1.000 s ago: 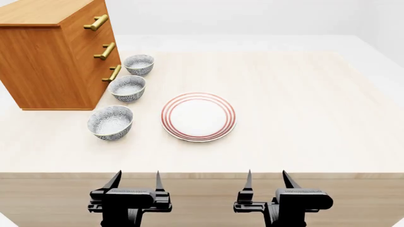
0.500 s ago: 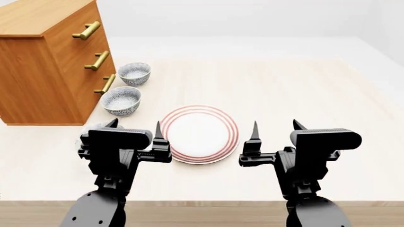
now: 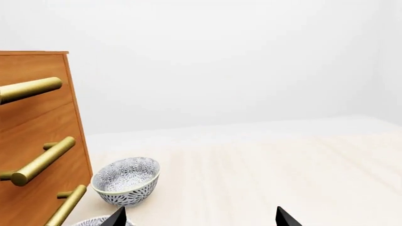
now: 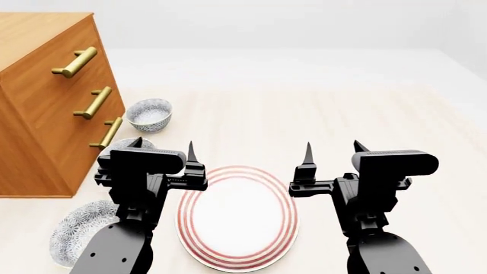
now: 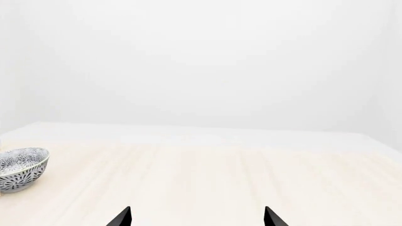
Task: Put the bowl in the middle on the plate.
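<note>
While both arms hang above the table with nothing held, no grasp is under way yet. Left gripper (image 4: 162,149) has its fingers spread wide and empty; right gripper (image 4: 332,150) likewise, parted and empty over the bare table to the right of the plate (image 4: 237,225).

The bowl (image 4: 122,145), middle of the three, sits just beside the drawer chest (image 4: 45,103). In the head view it is mostly hidden behind the left gripper body, with only a sliver of rim showing. In the left wrist view just its rim edge peeks in near the fingertip.

The far bowl (image 4: 149,115) is fully visible; the near bowl (image 4: 80,231) is partly covered by the left arm. The plate lies just to the right of the bowl row, near the table's front.

My read for this step:
- Use the left arm, since it's closest.
- Descend onto the middle bowl's rim on the side away from the chest; the brass handles (image 4: 96,102) leave little room.
- One finger inside, one outside the wall.
- Confirm it's the middle bowl, not a neighbour.
- Lift clear before swinging right to the plate.
</note>
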You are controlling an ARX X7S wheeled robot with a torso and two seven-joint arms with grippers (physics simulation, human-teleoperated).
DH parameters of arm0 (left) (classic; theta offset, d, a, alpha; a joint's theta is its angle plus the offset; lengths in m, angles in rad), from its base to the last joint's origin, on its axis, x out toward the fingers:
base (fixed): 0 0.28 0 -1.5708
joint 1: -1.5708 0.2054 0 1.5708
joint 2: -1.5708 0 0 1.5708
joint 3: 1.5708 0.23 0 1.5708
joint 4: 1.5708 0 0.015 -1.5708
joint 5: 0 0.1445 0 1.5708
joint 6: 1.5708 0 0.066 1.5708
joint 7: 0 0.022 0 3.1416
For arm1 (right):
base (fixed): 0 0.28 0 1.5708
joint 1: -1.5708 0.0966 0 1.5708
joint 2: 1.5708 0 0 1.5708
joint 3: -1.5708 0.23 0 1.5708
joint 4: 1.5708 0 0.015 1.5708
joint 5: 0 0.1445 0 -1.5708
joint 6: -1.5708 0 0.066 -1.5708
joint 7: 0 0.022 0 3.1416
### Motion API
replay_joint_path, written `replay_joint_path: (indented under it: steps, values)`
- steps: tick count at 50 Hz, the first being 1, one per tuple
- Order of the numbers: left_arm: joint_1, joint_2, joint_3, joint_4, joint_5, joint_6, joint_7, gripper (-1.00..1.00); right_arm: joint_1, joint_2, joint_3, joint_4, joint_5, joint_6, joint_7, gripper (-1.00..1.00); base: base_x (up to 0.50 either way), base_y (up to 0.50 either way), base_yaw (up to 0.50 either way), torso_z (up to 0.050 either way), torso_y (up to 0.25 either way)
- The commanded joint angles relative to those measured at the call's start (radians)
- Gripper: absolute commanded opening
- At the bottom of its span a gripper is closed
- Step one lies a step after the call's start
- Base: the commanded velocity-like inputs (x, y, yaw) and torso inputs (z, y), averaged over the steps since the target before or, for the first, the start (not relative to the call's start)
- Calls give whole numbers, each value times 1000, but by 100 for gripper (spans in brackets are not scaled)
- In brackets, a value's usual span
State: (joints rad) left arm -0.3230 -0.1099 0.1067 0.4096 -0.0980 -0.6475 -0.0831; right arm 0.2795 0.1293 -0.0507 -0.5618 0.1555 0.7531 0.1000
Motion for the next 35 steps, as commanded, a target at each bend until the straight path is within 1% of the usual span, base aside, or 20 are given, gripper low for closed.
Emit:
replay_joint_path:
  steps: [1, 16, 21, 23, 24, 26, 27, 30, 32, 33, 34, 35]
  values:
    - [-4, -10, 7, -14, -8, 12, -14, 100, 3, 6, -8, 12, 9, -7, 8, 100, 500, 0, 0, 0, 15]
    - [5, -20, 17, -46, -16, 45, -27, 100, -4, 11, -19, 34, 26, -39, 9, 100, 500, 0, 0, 0, 1]
    - [-3, -15, 13, -40, -24, 13, -41, 100, -2, 18, -33, 53, 19, -43, 13, 100, 0, 0, 0, 0, 0]
    - [-24, -9, -10, -25, -77, -71, -21, 100, 0, 20, -35, 48, 19, -38, 16, 100, 0, 0, 0, 0, 0]
    - [-59, -7, -10, -18, -68, -143, -47, 100, 2, 22, -35, 46, 19, -33, 18, 100, 0, 0, 0, 0, 0]
    - [-104, -6, -19, 2, -92, -249, -49, 100, 4, 23, -32, 42, 24, -28, 18, 100, 0, 0, 0, 0, 0]
    - [-158, -6, -24, 25, -120, -364, -42, 100, 7, 24, -32, 41, 25, -25, 20, 100, 0, 0, 0, 0, 0]
    - [-256, -6, -20, 27, -133, -523, -57, 100, 12, 25, -28, 38, 31, -17, 22, 100, 0, 0, 0, 0, 0]
    - [-336, -7, -32, -2, -155, -635, -48, 100, 14, 26, -26, 30, 34, -11, 24, 100, 0, 0, 0, 0, 0]
    - [-414, 5, -63, -52, -166, -761, -56, 100, 13, 27, -26, 24, 36, -8, 25, 100, 0, 0, 0, 0, 0]
    - [-459, 9, -82, -85, -182, -811, -42, 100, 13, 27, -26, 22, 36, -9, 26, 100, 0, 0, 0, 0, 0]
    - [-481, 2, -72, -103, -177, -808, -44, 100, 13, 28, -26, 22, 38, -9, 27, 100, 0, 0, 0, 0, 0]
